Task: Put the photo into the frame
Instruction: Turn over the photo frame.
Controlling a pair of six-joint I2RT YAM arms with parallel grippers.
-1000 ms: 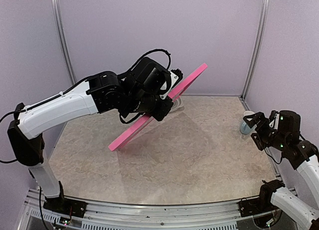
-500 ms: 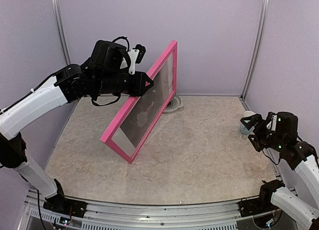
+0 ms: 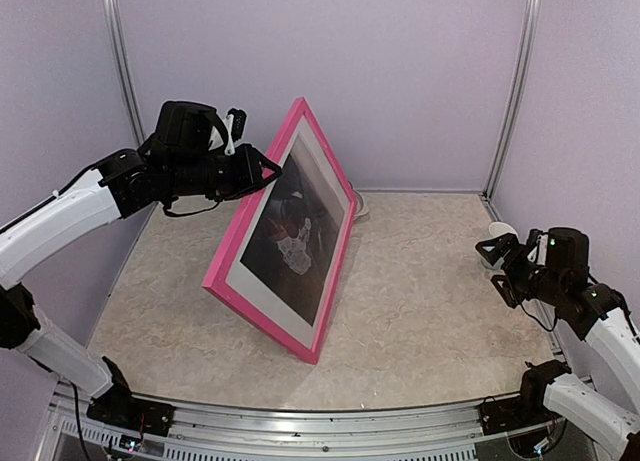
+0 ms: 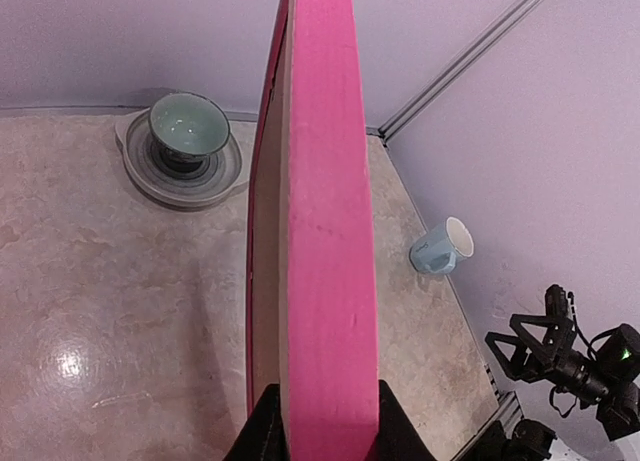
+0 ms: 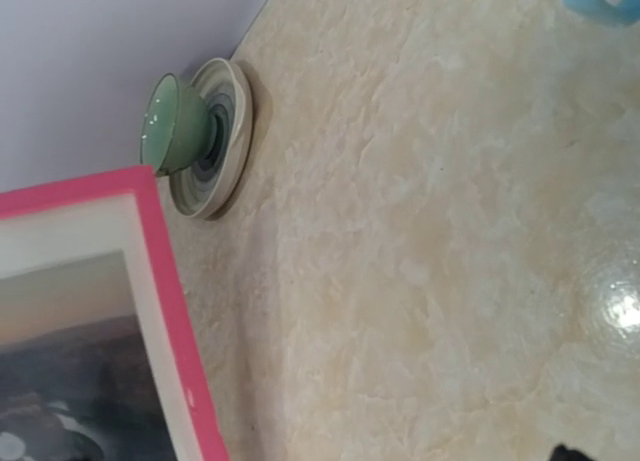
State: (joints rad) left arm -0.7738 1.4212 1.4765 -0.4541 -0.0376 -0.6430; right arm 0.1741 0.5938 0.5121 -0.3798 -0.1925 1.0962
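Note:
My left gripper [image 3: 262, 171] is shut on the upper left rim of the pink frame [image 3: 225, 256]. The frame stands steeply tilted over the table's middle, front toward the near side. Behind its glass sits the dark photo [image 3: 295, 236] inside a white mat. In the left wrist view the frame's pink edge [image 4: 325, 231] runs straight up between my two black fingers [image 4: 262, 431]. Whether its lower edge touches the table I cannot tell. My right gripper [image 3: 492, 256] hangs open and empty at the far right. The right wrist view catches the frame's corner [image 5: 175, 311] and the photo [image 5: 80, 371].
A green bowl [image 4: 188, 126] on a striped plate [image 4: 225, 171] stands at the back wall behind the frame. A pale blue mug [image 4: 440, 249] stands upright at the right wall, just beyond my right gripper. Metal posts mark the back corners.
The left arm has swung the frame round from edge-on to upright, so its front with the photo now faces the near side. The right gripper drifted slightly left.

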